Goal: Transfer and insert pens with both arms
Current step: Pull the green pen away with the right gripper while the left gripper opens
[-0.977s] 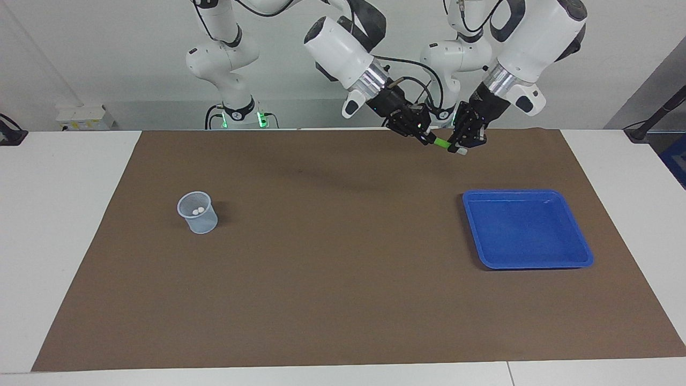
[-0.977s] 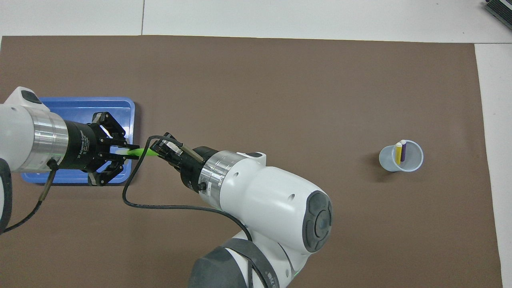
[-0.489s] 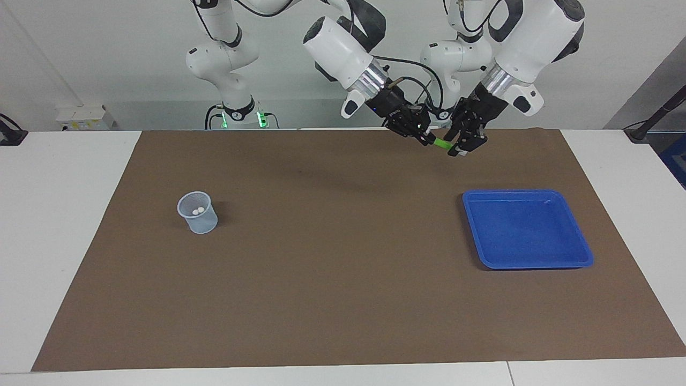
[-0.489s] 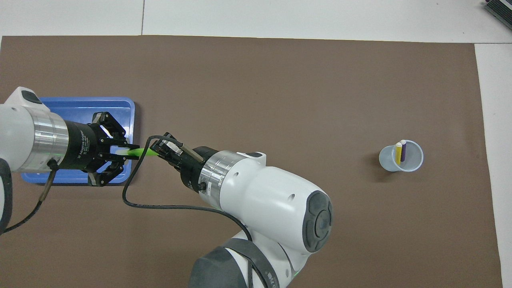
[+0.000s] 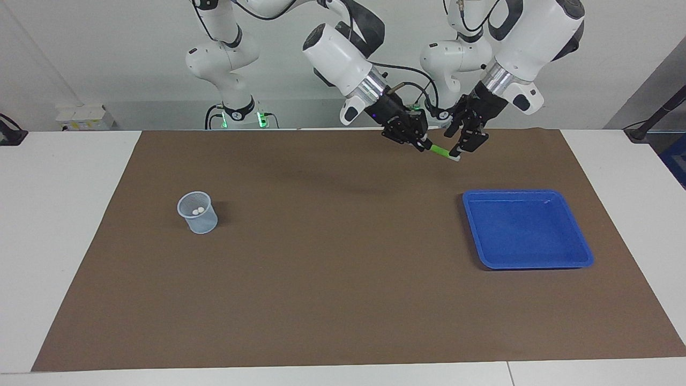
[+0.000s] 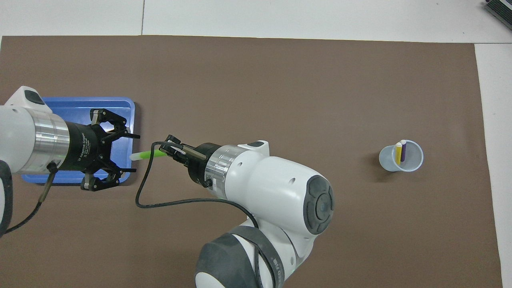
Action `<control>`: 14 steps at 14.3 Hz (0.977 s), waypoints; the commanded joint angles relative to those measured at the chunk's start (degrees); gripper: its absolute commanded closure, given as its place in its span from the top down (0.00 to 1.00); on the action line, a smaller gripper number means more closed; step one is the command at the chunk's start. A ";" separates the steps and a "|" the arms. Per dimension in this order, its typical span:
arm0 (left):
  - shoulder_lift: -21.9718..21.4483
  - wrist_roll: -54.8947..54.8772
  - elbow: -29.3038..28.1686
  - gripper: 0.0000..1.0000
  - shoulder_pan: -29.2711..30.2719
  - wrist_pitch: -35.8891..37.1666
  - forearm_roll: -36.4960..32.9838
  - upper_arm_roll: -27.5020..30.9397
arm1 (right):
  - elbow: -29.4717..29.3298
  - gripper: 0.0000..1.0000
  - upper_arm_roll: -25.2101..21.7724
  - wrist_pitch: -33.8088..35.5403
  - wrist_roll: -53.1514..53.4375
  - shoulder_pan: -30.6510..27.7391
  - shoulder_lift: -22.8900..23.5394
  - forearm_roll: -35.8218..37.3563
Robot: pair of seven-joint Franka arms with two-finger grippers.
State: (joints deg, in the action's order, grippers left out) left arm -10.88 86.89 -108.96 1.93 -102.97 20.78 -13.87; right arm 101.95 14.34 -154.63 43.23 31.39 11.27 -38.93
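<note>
The right gripper (image 5: 422, 143) grasps the green pen (image 5: 441, 151) in the air over the brown mat (image 5: 332, 279). The left gripper (image 5: 462, 149) is released, just beside the pen's white cap.

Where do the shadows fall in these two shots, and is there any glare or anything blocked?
Facing view: a soft arm shadow on the brown mat; the cup throws a short shadow toward the left arm's end; faint sheen on the blue tray. Overhead view: the right arm blocks much of the mat; the green pen in the right pincer shows inside the open left pincer.
</note>
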 commanded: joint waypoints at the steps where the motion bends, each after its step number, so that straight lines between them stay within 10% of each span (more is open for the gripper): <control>1: -1.86 -10.82 -1.60 0.70 1.41 1.10 0.84 1.04 | -0.26 0.01 0.16 6.77 -9.44 -2.99 -0.46 2.09; 14: -2.30 -71.91 -1.16 0.67 13.81 6.20 -13.73 1.48 | -0.61 0.01 0.16 39.12 -48.65 -17.92 -5.29 28.36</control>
State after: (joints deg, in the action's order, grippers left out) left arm -11.48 22.26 -109.08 15.35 -97.34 10.82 -12.33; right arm 101.33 14.05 -119.26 0.23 16.28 7.64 -13.73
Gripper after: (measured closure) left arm 0.304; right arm 0.815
